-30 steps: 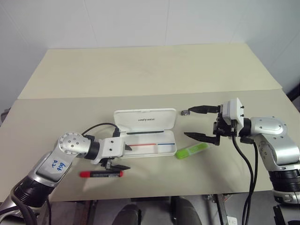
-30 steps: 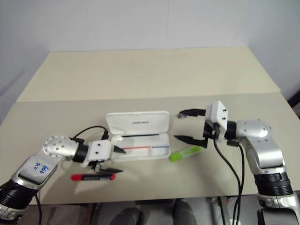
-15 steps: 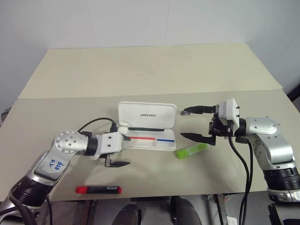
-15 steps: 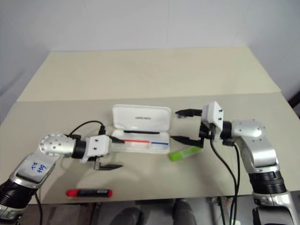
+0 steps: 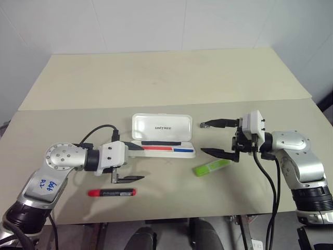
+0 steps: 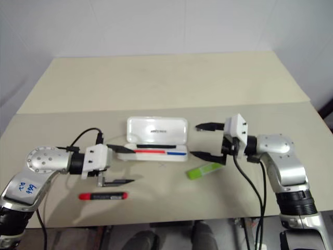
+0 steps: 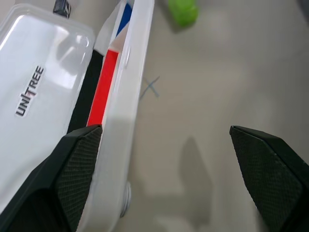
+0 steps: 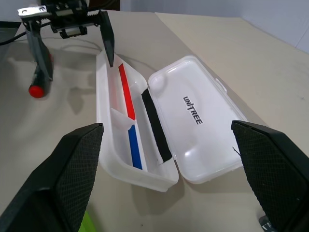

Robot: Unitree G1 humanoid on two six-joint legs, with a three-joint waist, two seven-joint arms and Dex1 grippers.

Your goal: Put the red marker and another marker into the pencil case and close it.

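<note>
The white pencil case [image 5: 162,128] lies open in the middle of the table, its lid laid back and its tray [image 8: 112,126] showing red and blue stripes. Nearer the front edge, left of centre, the red marker [image 5: 112,192] rests flat on the table. My left gripper [image 5: 133,163] hangs open above and just behind it, one fingertip [image 8: 109,52] over the tray's left end, holding nothing. The lime-green highlighter [image 5: 212,167] lies to the right of the case. My right gripper [image 5: 207,138] is open and empty beside the case's right end, above the highlighter.
A tiny dark grey block [image 8: 263,223] sits on the table by the lid's right corner. A seam [image 5: 78,108] runs across the table behind the case. A small blue cross [image 7: 151,87] is drawn on the table in front of the tray.
My left gripper has risen from the red marker, which stays flat on the table, and now hovers by the case's left end. The right gripper has held still.
</note>
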